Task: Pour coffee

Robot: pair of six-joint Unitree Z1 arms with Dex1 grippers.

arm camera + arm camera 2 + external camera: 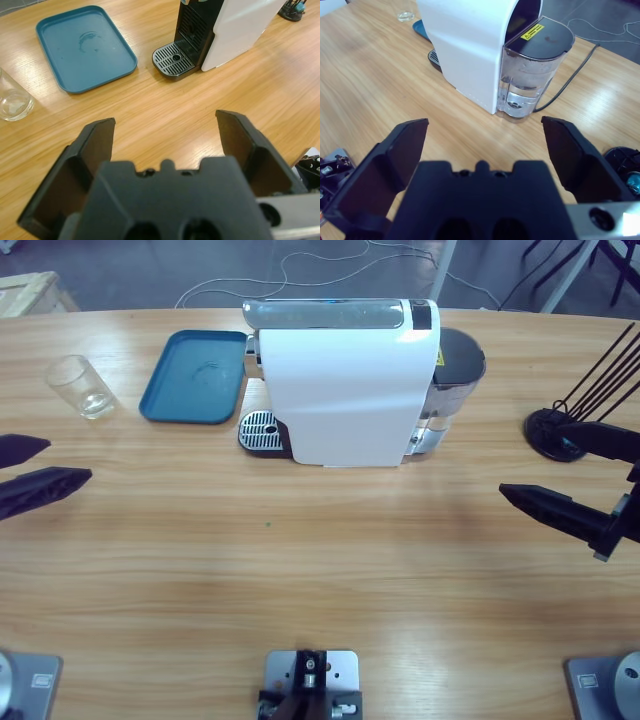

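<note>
Left hand point(165, 145): I am holding it low over the bare counter point(300, 570) at the left edge of the high view, jaws spread wide, nothing between them.
Right hand point(485, 150): I am holding it at the right edge of the high view, jaws likewise wide and empty, facing the machine's water tank point(530, 75).
Coffee: I am seeing none anywhere; the glass point(82, 387) at upper left looks empty and clear.
Step in hand: judged as fetching the glass, since nothing is standing on the drip grate point(173, 61).
Doing it well: I am planning to bring my left hand in level with the glass wall, close gently around its middle, keep it upright, pass in front of the blue tray point(85, 47), and centre it on the grate under the spout.
Coffee machine point(345, 380): its white body is blocking the spout in the high view.
Cut off: the glass is showing only partly at the left edge of my left wrist view.
Unclear: whether the machine is loaded or switched on.
</note>
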